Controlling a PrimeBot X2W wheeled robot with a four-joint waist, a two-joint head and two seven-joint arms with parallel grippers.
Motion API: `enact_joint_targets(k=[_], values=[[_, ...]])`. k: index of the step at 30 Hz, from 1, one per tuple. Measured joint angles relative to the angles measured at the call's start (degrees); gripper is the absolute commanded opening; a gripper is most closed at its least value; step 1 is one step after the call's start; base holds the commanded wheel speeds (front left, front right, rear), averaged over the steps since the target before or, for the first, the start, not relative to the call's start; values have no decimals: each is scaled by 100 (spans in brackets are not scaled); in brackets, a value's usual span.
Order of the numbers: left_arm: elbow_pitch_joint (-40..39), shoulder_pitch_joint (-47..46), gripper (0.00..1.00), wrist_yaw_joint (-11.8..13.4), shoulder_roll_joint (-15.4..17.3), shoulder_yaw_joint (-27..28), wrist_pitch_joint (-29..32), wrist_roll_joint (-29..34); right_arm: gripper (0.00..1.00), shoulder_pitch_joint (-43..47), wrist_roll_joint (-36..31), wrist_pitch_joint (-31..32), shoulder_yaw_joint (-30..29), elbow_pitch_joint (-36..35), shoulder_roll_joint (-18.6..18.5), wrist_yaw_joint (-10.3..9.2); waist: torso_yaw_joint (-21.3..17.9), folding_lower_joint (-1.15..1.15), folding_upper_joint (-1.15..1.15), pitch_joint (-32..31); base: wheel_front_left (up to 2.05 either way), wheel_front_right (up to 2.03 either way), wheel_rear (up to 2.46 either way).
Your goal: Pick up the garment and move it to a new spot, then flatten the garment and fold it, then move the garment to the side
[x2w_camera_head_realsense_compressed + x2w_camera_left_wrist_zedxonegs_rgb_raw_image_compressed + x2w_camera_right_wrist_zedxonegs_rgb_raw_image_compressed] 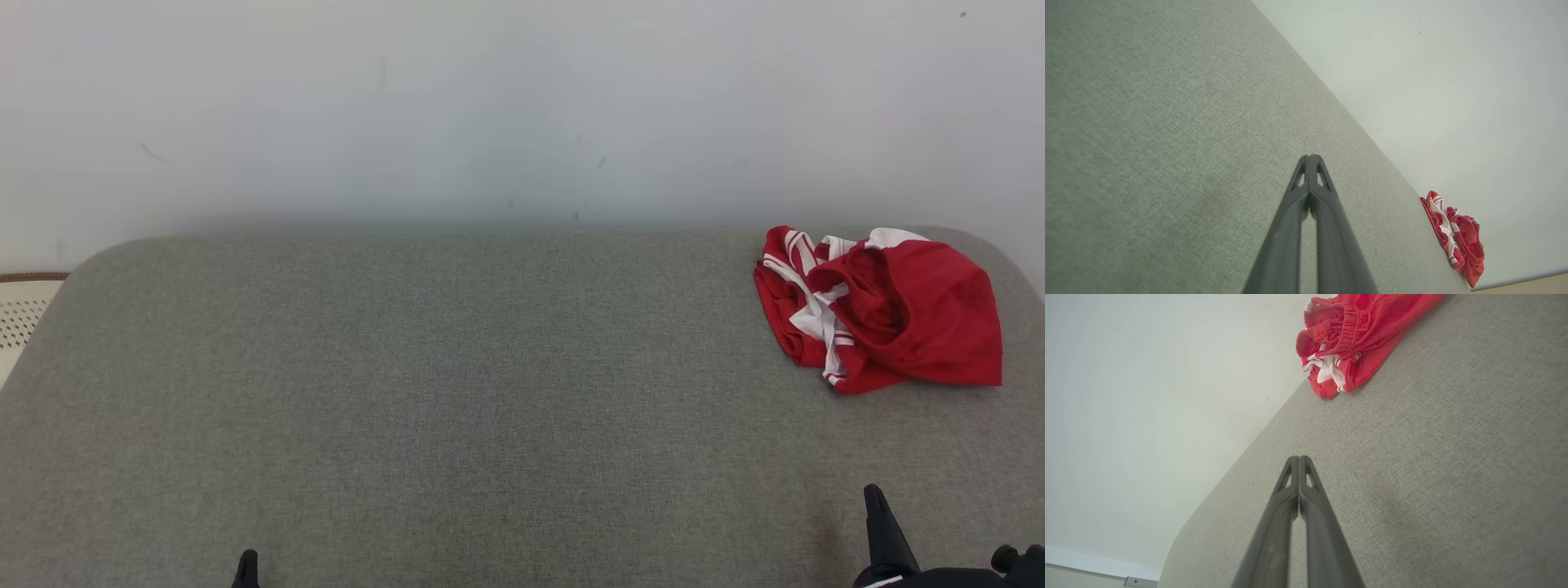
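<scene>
The garment (882,306) is red with white stripes and lies crumpled at the far right of the grey padded table (457,392), close to the wall. It also appears small at the lower right of the left wrist view as a red heap, the garment (1457,239), and at the top of the right wrist view, garment (1355,339). My left gripper (246,559) pokes up at the lower left, shut and empty, its tips pressed together (1309,157). My right gripper (873,494) stands at the lower right, well short of the garment, shut with nothing in it (1298,458).
A pale wall (522,106) runs right behind the table's far edge. A perforated white object with a brown rim (24,314) sits off the table's left end. The table's corners are rounded.
</scene>
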Motion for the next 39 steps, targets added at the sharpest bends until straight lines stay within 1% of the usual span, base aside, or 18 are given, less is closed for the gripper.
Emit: enact_joint_targets(k=[12, 21, 22, 39], values=[[110, -127, 0, -143, -37, 89, 180, -815, 0, -100, 859, 163, -189, 80, 16, 0, -15, 0, 0, 43, 0, 0, 0], [174, -213, 0, -205, -62, 135, 301, -1362, 0, -180, 1443, 292, -324, 143, 35, -1, -26, 0, 0, 75, 0, 0, 0], [188, -226, 0, -243, -65, 148, 332, -1500, 0, -190, 1562, 312, -356, 159, 41, 0, -29, 0, -1, 82, 0, 0, 0], [308, -382, 0, -357, -105, 243, 536, -2399, 0, -309, 2516, 523, -587, 253, 89, 0, -50, 0, 0, 142, 0, 0, 0]])
